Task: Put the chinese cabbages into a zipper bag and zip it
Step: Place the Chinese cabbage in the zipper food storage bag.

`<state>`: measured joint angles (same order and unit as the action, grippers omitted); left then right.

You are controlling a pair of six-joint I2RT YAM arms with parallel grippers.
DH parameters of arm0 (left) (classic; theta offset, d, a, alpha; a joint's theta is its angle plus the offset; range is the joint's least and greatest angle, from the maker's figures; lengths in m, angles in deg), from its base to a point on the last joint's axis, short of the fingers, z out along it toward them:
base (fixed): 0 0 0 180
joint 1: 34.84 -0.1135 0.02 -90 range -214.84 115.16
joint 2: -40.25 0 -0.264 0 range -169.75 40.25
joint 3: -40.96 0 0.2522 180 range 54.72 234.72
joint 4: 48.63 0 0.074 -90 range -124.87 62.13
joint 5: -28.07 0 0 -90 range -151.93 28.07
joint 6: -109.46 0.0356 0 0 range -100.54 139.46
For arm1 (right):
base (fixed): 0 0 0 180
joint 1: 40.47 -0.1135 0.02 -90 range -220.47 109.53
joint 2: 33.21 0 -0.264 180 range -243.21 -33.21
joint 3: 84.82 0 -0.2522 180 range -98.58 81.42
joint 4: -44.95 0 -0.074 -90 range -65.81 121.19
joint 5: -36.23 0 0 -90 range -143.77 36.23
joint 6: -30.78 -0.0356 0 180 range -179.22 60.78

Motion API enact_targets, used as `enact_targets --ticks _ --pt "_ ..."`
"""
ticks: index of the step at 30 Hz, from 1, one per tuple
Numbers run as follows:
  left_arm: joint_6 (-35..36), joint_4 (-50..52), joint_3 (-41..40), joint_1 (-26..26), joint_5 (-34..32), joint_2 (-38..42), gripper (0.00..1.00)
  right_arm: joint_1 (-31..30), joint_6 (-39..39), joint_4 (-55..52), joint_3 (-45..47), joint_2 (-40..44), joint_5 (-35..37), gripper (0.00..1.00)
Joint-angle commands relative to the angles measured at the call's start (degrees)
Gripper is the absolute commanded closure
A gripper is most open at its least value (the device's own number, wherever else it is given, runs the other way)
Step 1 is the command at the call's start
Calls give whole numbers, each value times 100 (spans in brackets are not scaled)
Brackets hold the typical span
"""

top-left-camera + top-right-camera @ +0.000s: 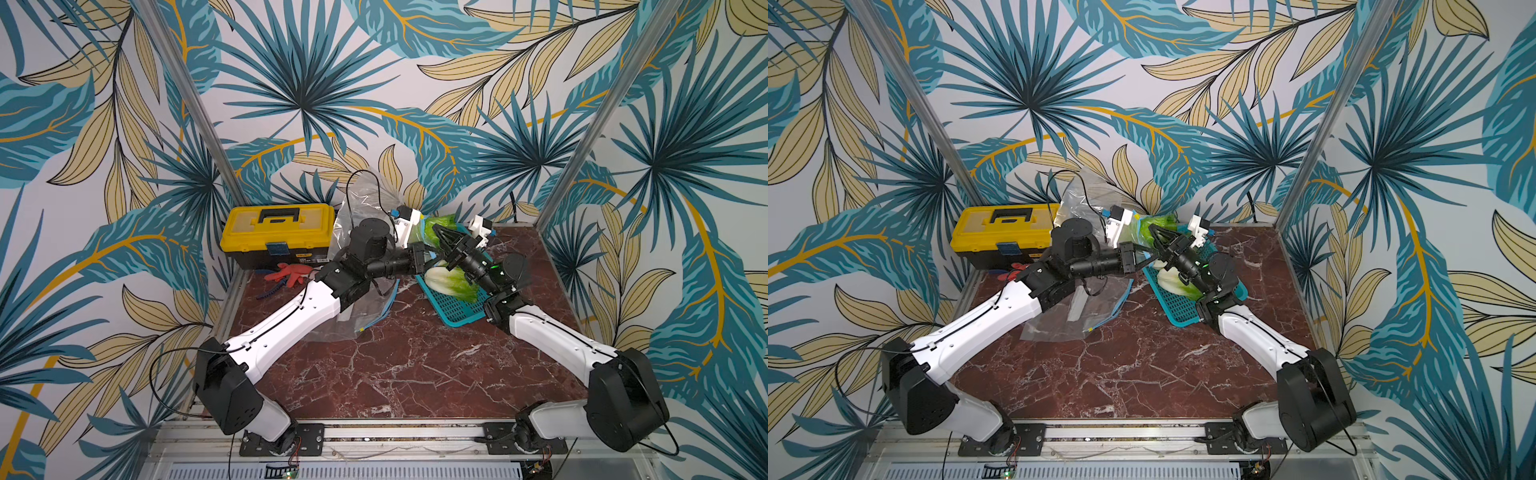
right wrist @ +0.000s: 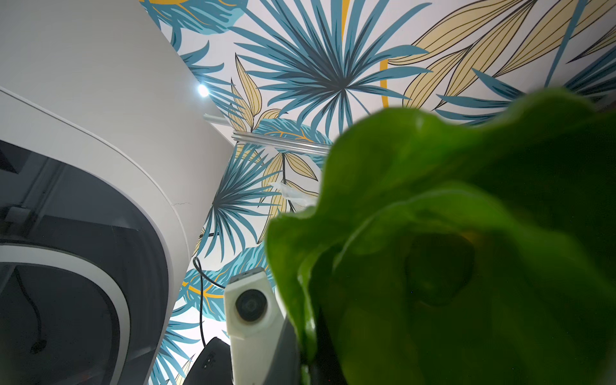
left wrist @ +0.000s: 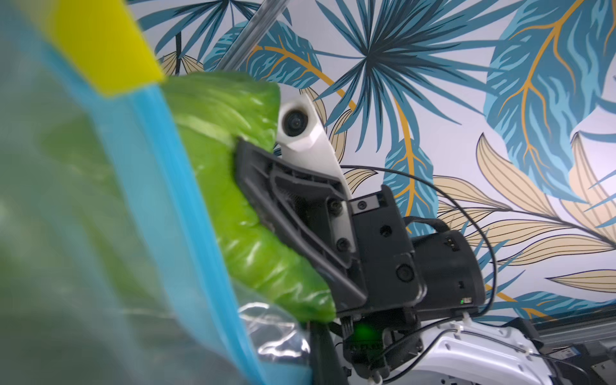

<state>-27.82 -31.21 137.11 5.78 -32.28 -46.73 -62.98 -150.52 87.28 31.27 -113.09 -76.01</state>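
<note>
A clear zipper bag (image 1: 365, 195) (image 1: 1084, 311) with a blue zip strip (image 3: 166, 166) and a yellow slider (image 3: 100, 43) is lifted at the back of the table. My left gripper (image 1: 434, 258) (image 1: 1148, 259) is shut on its edge; one dark finger (image 3: 321, 353) shows beside crumpled plastic. My right gripper (image 1: 436, 229) (image 1: 1152, 229) is shut on the green leaves of a chinese cabbage (image 1: 440, 220) (image 3: 233, 200) (image 2: 450, 250), held at the bag's mouth and partly behind the plastic. Another cabbage (image 1: 451, 282) (image 1: 1173, 280) lies in a teal basket (image 1: 453, 311) under the right wrist.
A yellow and black toolbox (image 1: 278, 232) stands at the back left, with a red toy (image 1: 289, 272) in front of it. Metal frame posts and patterned walls close in the marble table (image 1: 415, 374). The two wrists nearly touch above the basket.
</note>
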Motion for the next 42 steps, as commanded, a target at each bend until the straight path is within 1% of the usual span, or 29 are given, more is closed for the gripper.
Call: enact_targets --ticks 1,6,8,10,11,12,13,15,18,20,22,25,28,31,35,37,38,39,40,42 --pt "-367 -1251 -18 41 289 36 93 -82 185 -145 -118 -107 -491 100" --pt "-434 -1455 -266 -241 234 199 93 -88 571 -1303 -13 49 -948 100" --pt "-400 -1455 -265 -266 306 156 94 -100 789 -1867 -216 54 -1206 100" --pt "-438 -1456 -288 -258 449 19 94 -165 1004 -2384 -554 148 -1254 100" --pt "-448 -1456 -314 -252 499 -40 94 -224 1358 -3065 -849 207 -1236 100" --pt "-467 -1513 -371 -248 549 -81 94 -298 1992 -4266 -1273 284 -1045 100" --pt "-534 -1713 -453 -245 604 -106 94 -369 2561 -5204 -1664 314 -784 100" --pt "-699 -2185 -639 -293 672 -65 93 -385 2933 -5965 -2098 251 -666 90" --pt "-986 -2828 -823 -476 671 53 94 -385 2972 -6349 -2487 24 -1010 80" --pt "-1252 -3345 -969 -625 627 140 94 -387 3164 -6760 -2805 -46 -1195 72" --pt "-1517 -3847 -1191 -738 521 226 94 -374 3694 -7678 -3198 -9 -1052 64" --pt "-1556 -3969 -1369 -850 552 246 94 -353 4234 -8363 -3654 64 -963 49" --pt "-1723 -4128 -1526 -934 641 151 94 -326 4512 -8773 -4004 84 -944 41" --pt "-1778 -4163 -1590 -1027 678 133 94 -250 4898 -9368 -4369 118 -688 38" --pt "-1793 -4157 -1573 -1091 725 81 94 -19 5339 -10157 -4862 245 -125 38" --pt "-1821 -4155 -1530 -1090 749 51 94 249 5258 -10189 -4748 443 24 38" --pt "-1819 -4159 -1530 -1091 746 33 94 428 5170 -10151 -4570 593 139 40" --pt "-1819 -4162 -1525 -1090 730 28 94 608 5056 -10095 -4331 781 265 44" --pt "-1828 -4163 -1519 -1091 728 19 94 751 4952 -10038 -4042 954 375 50" --pt "-1860 -4159 -1485 -1091 725 -20 94 1021 4576 -9784 -3103 1360 520 75"
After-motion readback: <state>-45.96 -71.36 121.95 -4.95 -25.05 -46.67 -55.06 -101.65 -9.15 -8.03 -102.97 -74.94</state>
